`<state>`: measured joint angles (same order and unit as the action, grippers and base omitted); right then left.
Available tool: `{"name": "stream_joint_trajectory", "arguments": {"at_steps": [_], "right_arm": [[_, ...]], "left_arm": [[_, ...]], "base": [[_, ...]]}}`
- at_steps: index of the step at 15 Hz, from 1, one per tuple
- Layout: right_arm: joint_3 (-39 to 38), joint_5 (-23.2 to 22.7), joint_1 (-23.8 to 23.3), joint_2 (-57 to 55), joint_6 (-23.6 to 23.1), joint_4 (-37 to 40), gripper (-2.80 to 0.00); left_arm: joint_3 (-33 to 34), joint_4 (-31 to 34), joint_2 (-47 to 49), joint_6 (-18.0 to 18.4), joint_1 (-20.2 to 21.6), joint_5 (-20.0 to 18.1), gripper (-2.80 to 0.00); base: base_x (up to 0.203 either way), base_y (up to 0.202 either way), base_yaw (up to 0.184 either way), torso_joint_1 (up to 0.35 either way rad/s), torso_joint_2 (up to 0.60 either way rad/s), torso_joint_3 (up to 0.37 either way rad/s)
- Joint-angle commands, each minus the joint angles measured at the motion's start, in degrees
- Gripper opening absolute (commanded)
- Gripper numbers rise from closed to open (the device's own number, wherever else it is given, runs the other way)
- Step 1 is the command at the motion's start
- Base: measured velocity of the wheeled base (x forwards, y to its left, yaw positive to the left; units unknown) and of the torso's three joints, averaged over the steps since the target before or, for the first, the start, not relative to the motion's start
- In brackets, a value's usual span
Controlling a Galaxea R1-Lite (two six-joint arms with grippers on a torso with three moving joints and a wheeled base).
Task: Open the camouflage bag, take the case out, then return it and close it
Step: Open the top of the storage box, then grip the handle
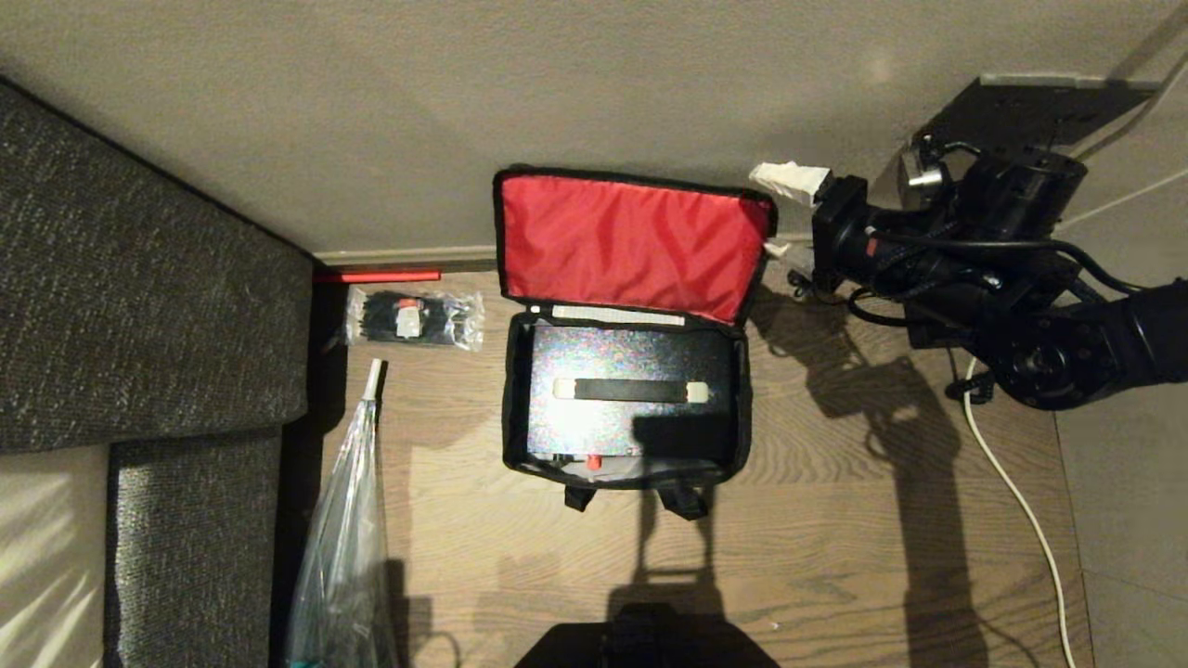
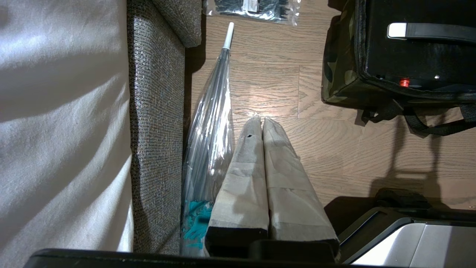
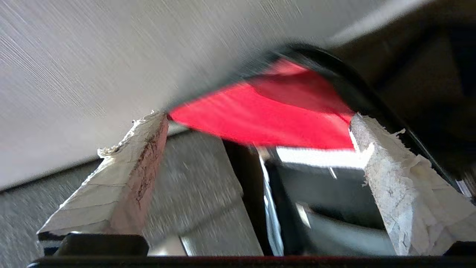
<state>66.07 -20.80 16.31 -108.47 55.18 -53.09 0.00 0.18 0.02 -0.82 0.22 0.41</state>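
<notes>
Robot base: its dark top edge (image 1: pixel 647 640) fills the bottom of the head view, nearest the lens, casting long shadows up the wooden floor (image 1: pixel 835 520).

Sofa: grey upholstery (image 1: pixel 139 297) runs along the robot's left, with a folded clear umbrella (image 1: pixel 345 547) lying on the floor just beside it.

Camouflage bag: the camouflage bag (image 2: pixel 336 63) sits on the floor against the wall, lid (image 1: pixel 631 246) thrown back and leaning on the wall, bright red lining showing.

Case: a black hard case (image 1: pixel 631 390) lies flat inside the bag, its strap handle (image 1: pixel 631 390) with pale ends facing up. It has not been lifted out.

Right arm: reaching in from the robot's right, wrist bent towards the lid's right edge. The right gripper (image 1: pixel 787 209) hangs level near the lid's upper right corner, taped fingers (image 3: pixel 122 178) spread wide and holding nothing.

Left arm: parked high by the sofa; the left gripper (image 2: pixel 260 121) points at bare floor with its taped fingers pressed together, empty.

Cable ties: a clear packet (image 1: pixel 413 318) lies left of the bag, by the skirting.

Step in hand: opening looks finished; gripping the lid appears to come next.

Next move: likely calls for closing the open fingers on the lid's edge.
</notes>
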Motion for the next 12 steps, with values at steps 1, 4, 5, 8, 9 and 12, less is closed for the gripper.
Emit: {"name": "stream_joint_trajectory", "arguments": {"at_steps": [1,4,5,8,9,12], "right_arm": [[-6.16,-1.81,0.03,3.57,-0.16,-0.98,-2.8],[-15.01,-8.42,-0.01,10.41,-0.49,-1.31,-2.8],[-18.9,-9.76,0.01,13.02,-0.54,-1.32,-2.8],[-32.06,-13.25,0.0,23.92,-3.08,0.44,-2.8],[-34.46,-13.16,-0.06,27.53,-6.31,3.02,-2.8],[-41.31,-3.44,-0.13,39.89,-30.8,21.49,-2.8]], "left_arm": [[0.18,-0.01,-0.11,0.03,0.04,0.02,-2.8],[0.18,-0.01,-0.11,-0.06,0.04,0.02,-2.8],[0.18,-0.01,-0.11,-0.06,0.04,0.02,-2.8],[0.18,-0.01,-0.11,0.03,0.04,0.02,-2.8],[0.18,-0.01,-0.11,-0.02,0.04,0.02,-2.8],[0.18,-0.01,-0.11,0.02,0.04,0.02,-2.8]], "base": [[0.0,0.0,0.0,0.0,0.0,0.0],[0.0,0.0,0.0,0.0,0.0,0.0],[0.0,0.0,0.0,0.0,0.0,0.0],[0.0,0.0,0.0,0.0,0.0,0.0],[0.0,0.0,0.0,0.0,0.0,0.0],[0.0,0.0,0.0,0.0,0.0,0.0]]}}
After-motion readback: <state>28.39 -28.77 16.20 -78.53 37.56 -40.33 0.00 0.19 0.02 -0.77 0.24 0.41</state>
